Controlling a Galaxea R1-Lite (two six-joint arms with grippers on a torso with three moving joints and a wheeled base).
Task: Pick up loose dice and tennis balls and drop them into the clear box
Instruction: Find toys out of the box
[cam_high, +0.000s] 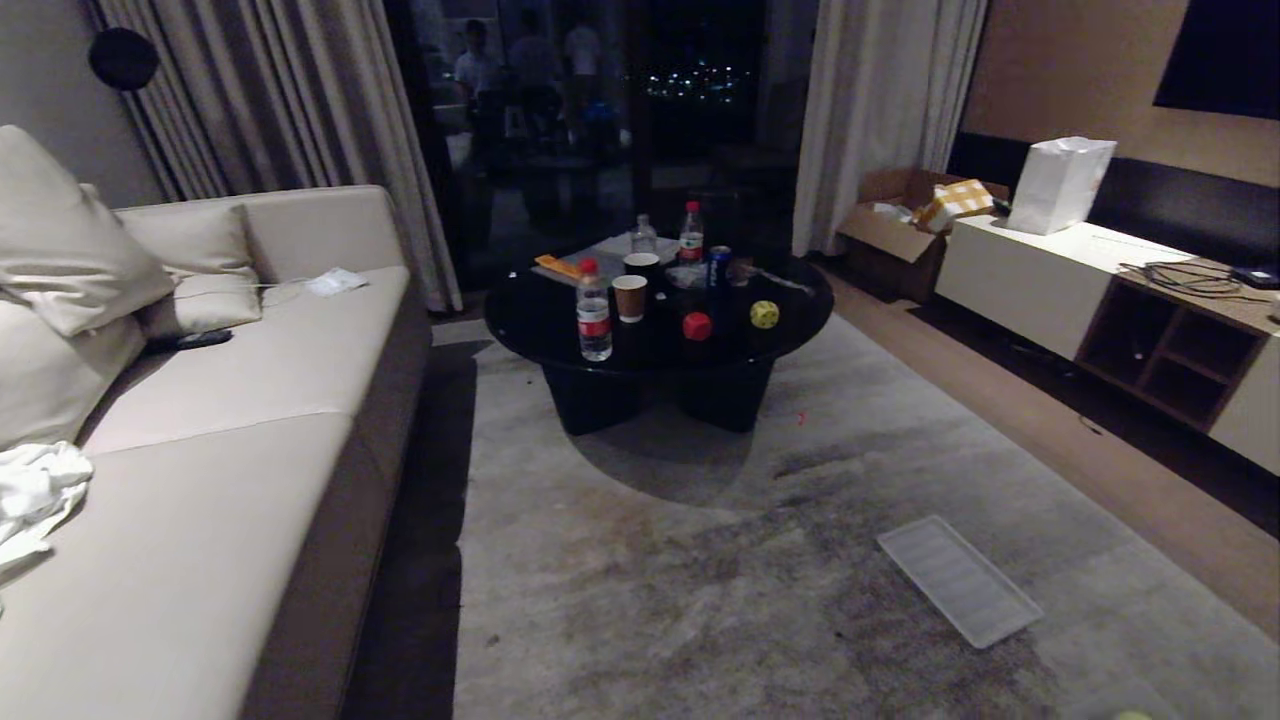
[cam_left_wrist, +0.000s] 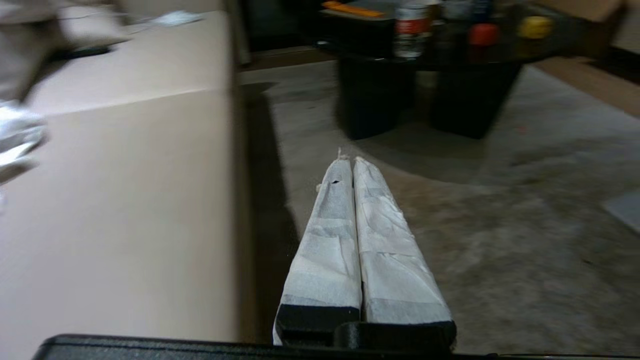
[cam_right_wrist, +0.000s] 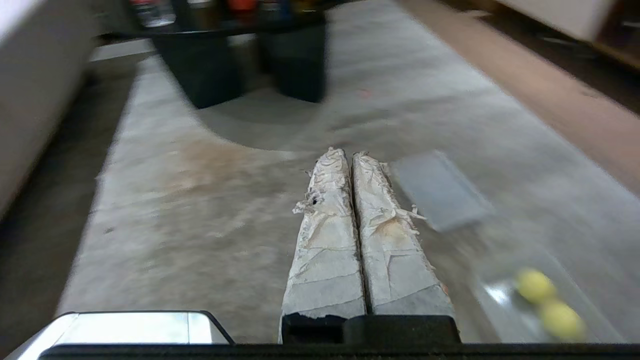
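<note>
Across the rug, on the round black coffee table (cam_high: 520, 310), the red die (cam_high: 697, 326) and the yellow die (cam_high: 764, 314) sit loose among bottles and cups, so nothing there is gathered yet. Two tennis balls (cam_right_wrist: 549, 302) lie near my right side in what looks like the clear box (cam_right_wrist: 505, 295), though I cannot be sure, and the other dice are nowhere I can see. My left gripper (cam_left_wrist: 349, 161) and right gripper (cam_right_wrist: 345, 152) both hang pressed together and empty, so the fetching remains ahead.
</note>
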